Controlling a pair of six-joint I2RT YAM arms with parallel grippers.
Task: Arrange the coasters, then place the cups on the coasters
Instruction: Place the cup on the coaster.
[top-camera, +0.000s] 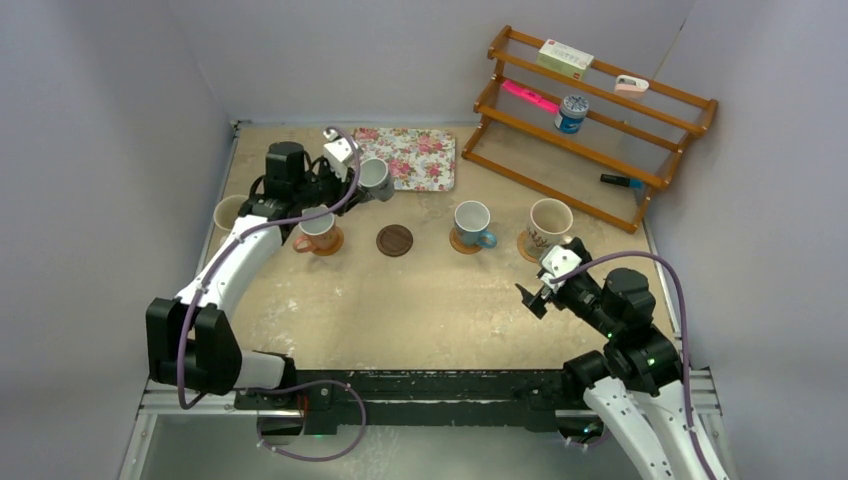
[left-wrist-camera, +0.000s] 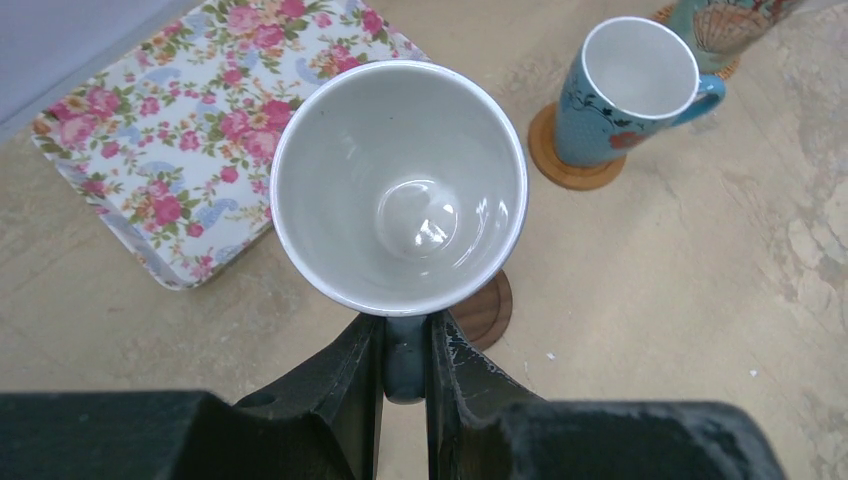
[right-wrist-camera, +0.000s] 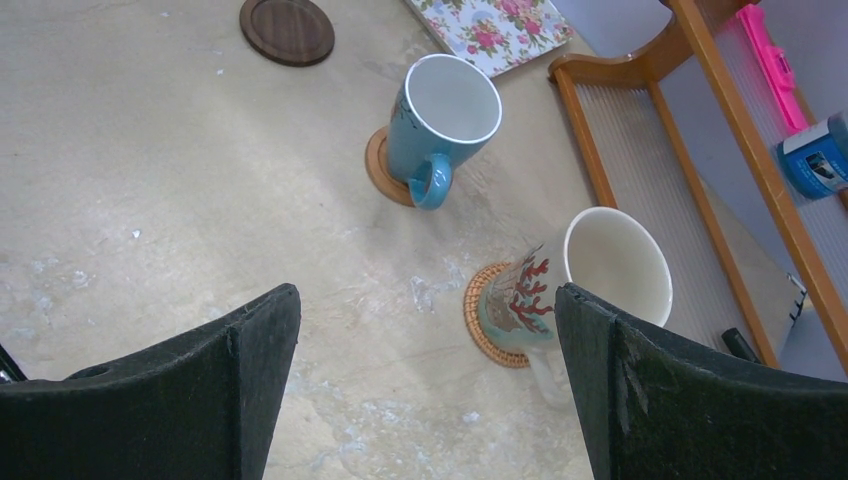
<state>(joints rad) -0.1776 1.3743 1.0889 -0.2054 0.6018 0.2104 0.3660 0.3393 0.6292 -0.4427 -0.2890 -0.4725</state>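
Overhead view of a sandy worktop (top-camera: 420, 320) with two robot arms. The left pincer (left-wrist-camera: 405, 345) is clamped on the handle of a small grey-blue mug (left-wrist-camera: 400, 190). The mug appears lifted off the surface near the far edge, just beside a floral tray (left-wrist-camera: 160, 150), with its open mouth facing the wrist camera. A dark wooden coaster (top-camera: 394, 240) lies bare in the middle of a row running between the left and right edges. In the left wrist view its rim peeks out from under the mug's near side. Three other mugs sit on coasters: a reddish-orange mug (top-camera: 318, 230) towards the left edge, and a light blue mug (top-camera: 472, 222) and a cream mug (top-camera: 548, 222) towards the right edge; another cream mug stands at the far left edge. The right pincer (top-camera: 538, 292) hangs wide open and empty near the right edge.

The step in hand seems to be setting the grey-blue mug on the dark coaster. To do it well, centre the mug's base over the coaster, level it upright and lower it until it rests flat. Only then release the handle, staying clear of the reddish-orange mug nearby.
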